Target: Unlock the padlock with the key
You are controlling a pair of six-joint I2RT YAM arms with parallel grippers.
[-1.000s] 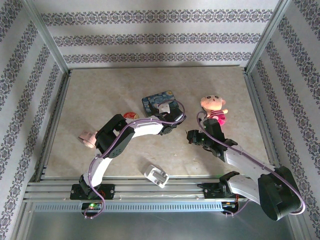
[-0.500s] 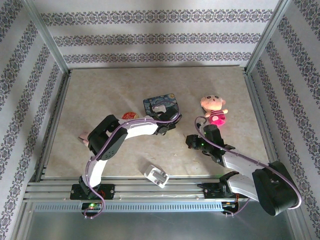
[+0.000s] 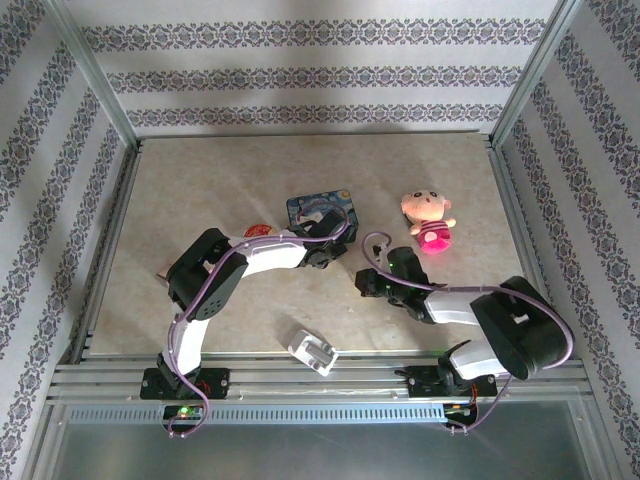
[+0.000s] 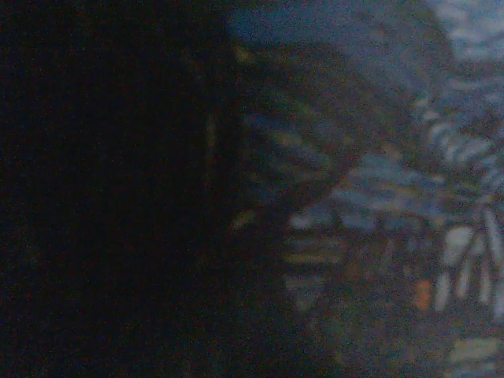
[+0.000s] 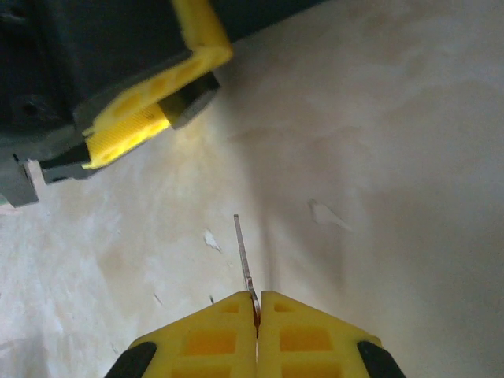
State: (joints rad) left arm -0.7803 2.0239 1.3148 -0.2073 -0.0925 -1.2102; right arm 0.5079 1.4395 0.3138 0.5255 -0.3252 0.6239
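My right pincer (image 5: 257, 298) is clamped tight on the thin grey metal key (image 5: 243, 256). The blade sticks out ahead of the fingertips, I judge so that it can be steered into a keyhole. It hovers low over the middle of the beige table (image 3: 220, 190). My left pincer (image 3: 322, 250) hangs at the near edge of the blue painted tin (image 3: 318, 207). I cannot tell whether it grips anything, and I cannot make out the padlock. No writing is legible anywhere.
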